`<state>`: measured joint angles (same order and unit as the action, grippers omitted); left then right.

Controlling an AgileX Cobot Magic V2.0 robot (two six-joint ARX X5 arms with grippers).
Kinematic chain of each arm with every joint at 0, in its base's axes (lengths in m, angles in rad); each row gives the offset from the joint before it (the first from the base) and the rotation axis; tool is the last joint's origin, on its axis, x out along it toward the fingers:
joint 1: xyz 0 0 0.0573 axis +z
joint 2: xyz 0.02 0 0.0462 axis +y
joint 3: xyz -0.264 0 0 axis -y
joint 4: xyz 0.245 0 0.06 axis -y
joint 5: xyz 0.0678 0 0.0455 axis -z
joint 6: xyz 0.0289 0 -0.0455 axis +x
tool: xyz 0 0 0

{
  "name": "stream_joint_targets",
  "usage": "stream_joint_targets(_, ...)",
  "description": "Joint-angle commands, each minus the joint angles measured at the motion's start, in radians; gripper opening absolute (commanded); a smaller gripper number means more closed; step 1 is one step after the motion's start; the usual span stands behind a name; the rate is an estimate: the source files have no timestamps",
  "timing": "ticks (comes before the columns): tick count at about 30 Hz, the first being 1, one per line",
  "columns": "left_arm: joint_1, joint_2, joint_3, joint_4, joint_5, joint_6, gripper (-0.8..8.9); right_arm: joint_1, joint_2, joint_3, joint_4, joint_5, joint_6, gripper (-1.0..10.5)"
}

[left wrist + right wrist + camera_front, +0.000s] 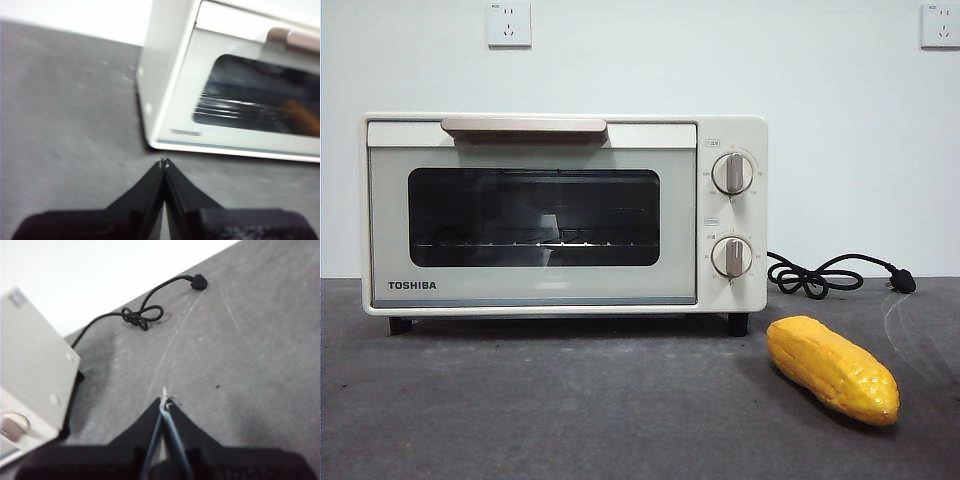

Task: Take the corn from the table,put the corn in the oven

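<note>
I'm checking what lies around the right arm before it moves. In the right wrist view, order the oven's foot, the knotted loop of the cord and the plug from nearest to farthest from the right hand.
From the right hand, shut over bare table:
1. The oven's foot, off to one side.
2. The cord's knotted loop, beside the oven.
3. The plug, farthest, toward the wall.
</note>
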<state>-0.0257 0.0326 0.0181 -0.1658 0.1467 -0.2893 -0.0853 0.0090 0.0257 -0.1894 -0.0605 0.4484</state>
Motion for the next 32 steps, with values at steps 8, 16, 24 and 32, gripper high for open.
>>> stream_joint_targets(8, -0.005, 0.056, 0.000, 0.003, 0.306, -0.168, -0.04, 0.000, 0.000, -0.003, 0.025, -0.073, 0.111, 0.0)
stream_joint_targets(16, -0.004, 0.153, 0.092, 0.002, 0.465, -0.182, -0.05, 0.000, 0.023, 0.061, 0.039, -0.274, 0.126, 0.0)
stream_joint_targets(24, -0.009, 0.373, 0.298, -0.007, 0.496, -0.174, -0.05, 0.001, 0.176, 0.172, 0.034, -0.448, 0.108, 0.0)
stream_joint_targets(32, -0.053, 0.647, 0.567, -0.143, 0.553, -0.030, -0.05, 0.001, 0.335, 0.342, 0.041, -0.513, 0.038, 0.0)
